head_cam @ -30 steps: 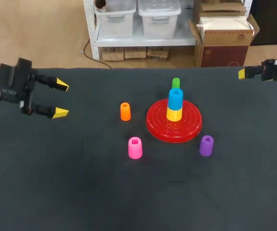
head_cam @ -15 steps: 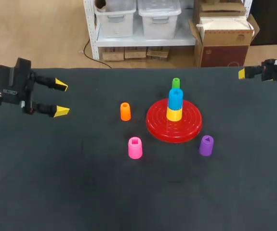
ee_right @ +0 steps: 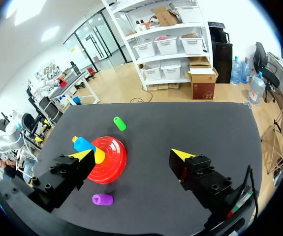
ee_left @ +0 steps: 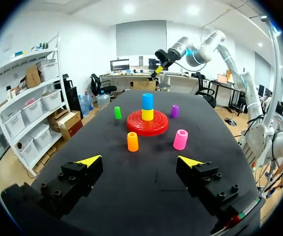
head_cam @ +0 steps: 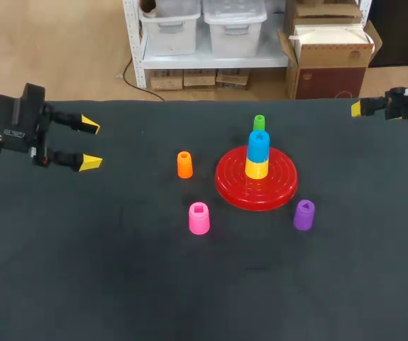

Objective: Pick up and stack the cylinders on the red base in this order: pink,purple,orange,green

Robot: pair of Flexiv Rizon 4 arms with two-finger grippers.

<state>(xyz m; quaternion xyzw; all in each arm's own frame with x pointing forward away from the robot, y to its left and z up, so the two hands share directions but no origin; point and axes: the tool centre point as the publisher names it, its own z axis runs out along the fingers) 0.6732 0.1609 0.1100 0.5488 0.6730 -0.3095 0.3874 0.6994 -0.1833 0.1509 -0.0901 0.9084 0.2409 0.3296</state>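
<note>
Left gripper (head_cam: pixel 86 143) and right gripper (ee_right: pixel 131 153) spread wide, empty, at opposite table (head_cam: pixel 118 284) edges; pink (head_cam: pixel 199 218), purple (head_cam: pixel 304 214), orange (head_cam: pixel 184 165), green (head_cam: pixel 259 122) stand around the base (head_cam: pixel 274 190)

Your head view looks down on the whole table (head_cam: pixel 118 284) from above and behind. The left wrist view faces inward from a table end, the right one toward the shelf, each along its own fingers (ee_left: pixel 89 161). All three share the red base (head_cam: pixel 256 177), well ahead of the fingers in the left wrist view, beside the left fingertip in the right one.

Pink cylinder (head_cam: pixel 199 218), purple (head_cam: pixel 304 214), orange (head_cam: pixel 184 165), green (head_cam: pixel 260 123) stand around red base (head_cam: pixel 274 188).
</note>
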